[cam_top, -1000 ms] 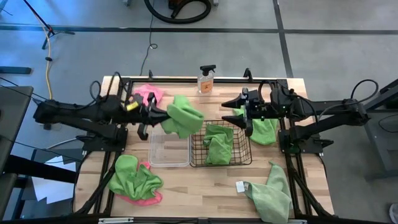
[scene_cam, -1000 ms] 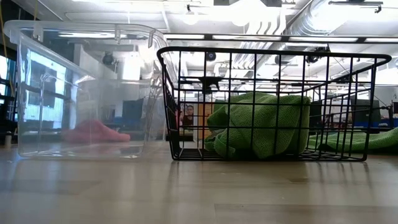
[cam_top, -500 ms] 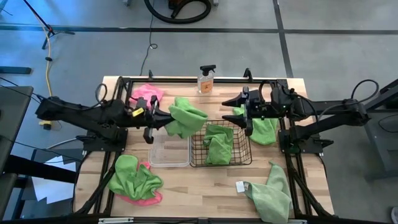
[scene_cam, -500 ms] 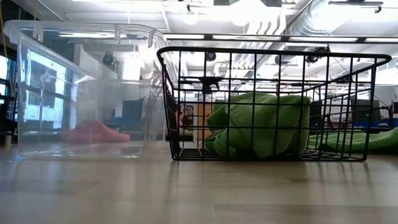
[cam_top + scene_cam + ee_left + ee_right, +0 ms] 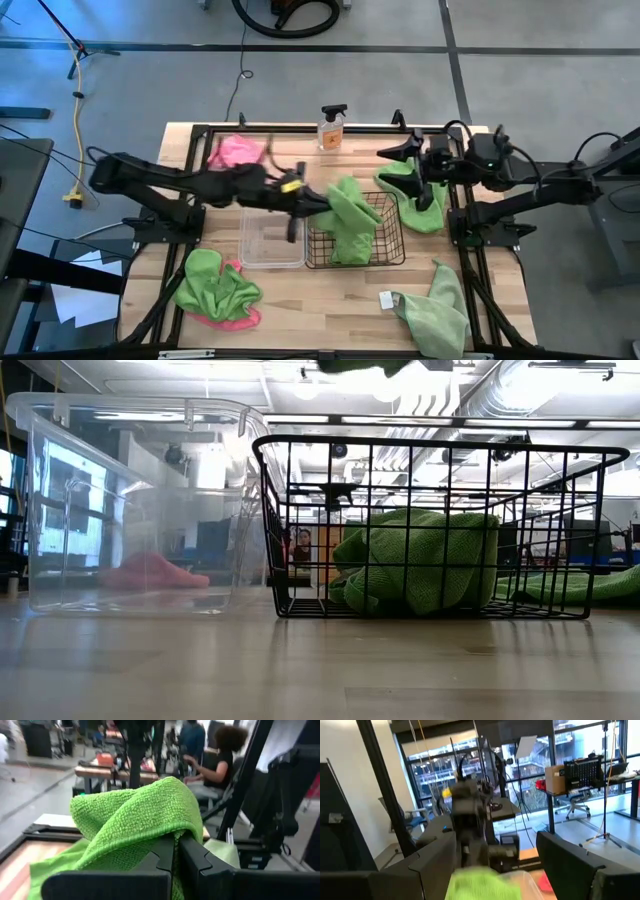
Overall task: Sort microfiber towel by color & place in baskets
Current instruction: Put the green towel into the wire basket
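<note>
At the near edge of the table (image 5: pixel 330 300) lie two heaps of cloth: a green towel over a pink one (image 5: pixel 215 288) at the left corner, and a loose green towel (image 5: pixel 438 310) at the right corner. Farther in, at mid-table, the clear plastic tub (image 5: pixel 272 238) stands just beside the black wire-mesh basket (image 5: pixel 392 248), the tub to the left; the low view shows no towel inside the tub, while a folded green towel (image 5: pixel 420 572) sits in the basket. The left gripper (image 5: pixel 318 206) reaches across above the tub to the basket's left rim, its fingers (image 5: pixel 165 855) pressed narrowly together on a green microfiber towel (image 5: pixel 135 817), which hangs over the basket's opening clear of the cloth already there. The right gripper (image 5: pixel 415 172) is held above the table just beyond the basket's right far corner, over another green towel (image 5: pixel 418 200) lying on the wood; its fingers (image 5: pixel 432 857) stand wide apart with nothing between them. Near the far edge a pink towel (image 5: pixel 235 152) lies at the left, and a small spray bottle (image 5: pixel 331 128) stands upright at the middle.
</note>
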Robot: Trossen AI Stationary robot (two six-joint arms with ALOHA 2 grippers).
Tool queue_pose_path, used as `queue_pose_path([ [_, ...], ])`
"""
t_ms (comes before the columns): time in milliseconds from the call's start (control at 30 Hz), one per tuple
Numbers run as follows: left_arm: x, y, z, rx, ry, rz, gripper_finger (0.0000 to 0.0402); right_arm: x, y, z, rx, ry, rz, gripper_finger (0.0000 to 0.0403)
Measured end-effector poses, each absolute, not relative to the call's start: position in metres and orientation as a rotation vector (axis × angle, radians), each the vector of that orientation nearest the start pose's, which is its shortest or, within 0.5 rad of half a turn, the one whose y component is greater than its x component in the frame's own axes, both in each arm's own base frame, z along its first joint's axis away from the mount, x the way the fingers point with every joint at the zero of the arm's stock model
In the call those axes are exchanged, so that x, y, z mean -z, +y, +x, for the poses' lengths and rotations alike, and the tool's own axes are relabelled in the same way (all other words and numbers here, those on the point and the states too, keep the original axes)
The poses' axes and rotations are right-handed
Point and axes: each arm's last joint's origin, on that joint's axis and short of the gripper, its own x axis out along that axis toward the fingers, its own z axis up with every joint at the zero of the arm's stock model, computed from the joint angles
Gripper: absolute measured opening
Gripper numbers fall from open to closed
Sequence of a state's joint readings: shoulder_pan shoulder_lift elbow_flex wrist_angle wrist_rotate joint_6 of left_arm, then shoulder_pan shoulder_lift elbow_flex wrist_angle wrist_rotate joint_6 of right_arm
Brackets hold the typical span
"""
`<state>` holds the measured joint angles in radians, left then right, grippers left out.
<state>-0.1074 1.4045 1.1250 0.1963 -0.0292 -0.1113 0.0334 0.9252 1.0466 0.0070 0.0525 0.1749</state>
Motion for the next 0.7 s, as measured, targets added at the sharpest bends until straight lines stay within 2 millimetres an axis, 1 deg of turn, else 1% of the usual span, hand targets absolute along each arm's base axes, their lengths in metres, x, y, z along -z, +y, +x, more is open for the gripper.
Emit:
queue_pose_path([
  [100,-0.333,-0.033,0.348,0.062,0.155,-0.084,0.0,-0.417,0.005,0.19,0.007,-0.136,0.18,0.0272],
  [200,-0.318,-0.03,0.368,0.04,0.233,-0.07,0.0,-0.417,0.005,0.189,0.008,-0.13,0.18,0.0272],
  [367,-0.277,-0.027,0.394,0.014,0.378,-0.088,0.0,-0.414,0.005,0.19,0.011,-0.096,0.179,0.0272],
  [567,-0.227,-0.028,0.409,-0.014,0.545,-0.142,0.0,-0.412,0.005,0.19,0.013,-0.077,0.178,0.0272],
  [633,-0.215,-0.029,0.412,-0.026,0.59,-0.165,0.0001,-0.411,0.005,0.19,0.013,-0.069,0.178,0.0272],
  [700,-0.208,-0.029,0.413,-0.035,0.616,-0.182,0.0005,-0.411,0.005,0.19,0.014,-0.067,0.178,0.0272],
])
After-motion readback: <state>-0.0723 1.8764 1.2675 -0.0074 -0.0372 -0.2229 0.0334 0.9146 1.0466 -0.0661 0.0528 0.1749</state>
